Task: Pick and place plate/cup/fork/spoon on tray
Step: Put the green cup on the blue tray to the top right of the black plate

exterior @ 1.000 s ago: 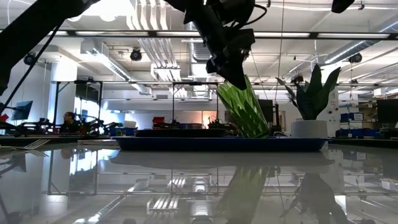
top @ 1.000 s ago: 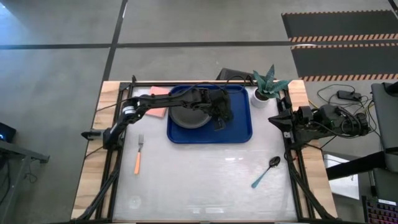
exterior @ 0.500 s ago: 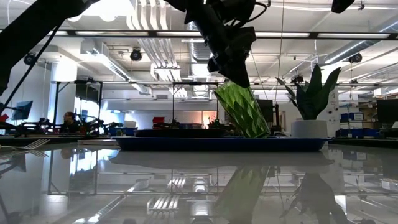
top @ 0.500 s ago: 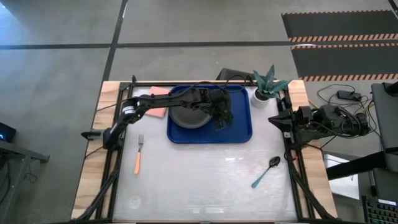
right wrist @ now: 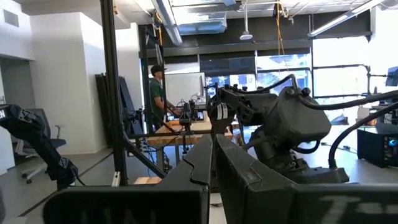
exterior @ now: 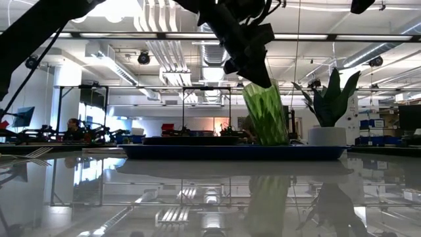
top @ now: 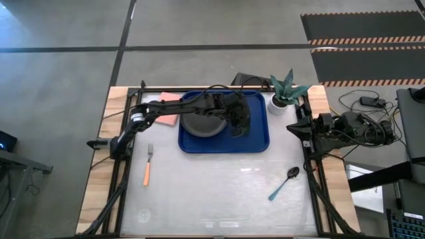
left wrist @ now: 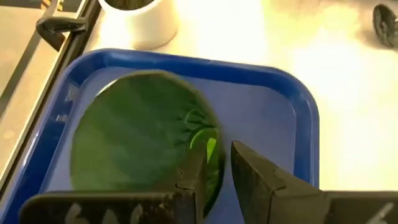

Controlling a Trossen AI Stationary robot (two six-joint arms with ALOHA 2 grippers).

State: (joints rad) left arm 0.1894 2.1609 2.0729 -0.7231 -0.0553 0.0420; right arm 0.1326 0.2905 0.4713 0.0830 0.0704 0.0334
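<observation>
A glossy pale desk (top: 219, 192) stands on a grey concrete floor. On the desk's left lies the slim orange-handled fork with silver tines (top: 148, 166), untouched and well apart from the large blue rectangular plastic tray (top: 259, 141). On the tray sits the round matte black plate (top: 199, 125). Just beside it, the left pincer (top: 237, 124) has opened around the rim of the small translucent green tumbler (exterior: 266, 113), one finger inside and one outside. A second ago the cup leaned steeply; now it stands nearly upright with its base on the tray. Right of the tray, on the desk, the teal-handled spoon with dark bowl (top: 283, 183) waits. The right pincer (right wrist: 212, 163) rests at the desk's right edge, fingers nearly together.
</observation>
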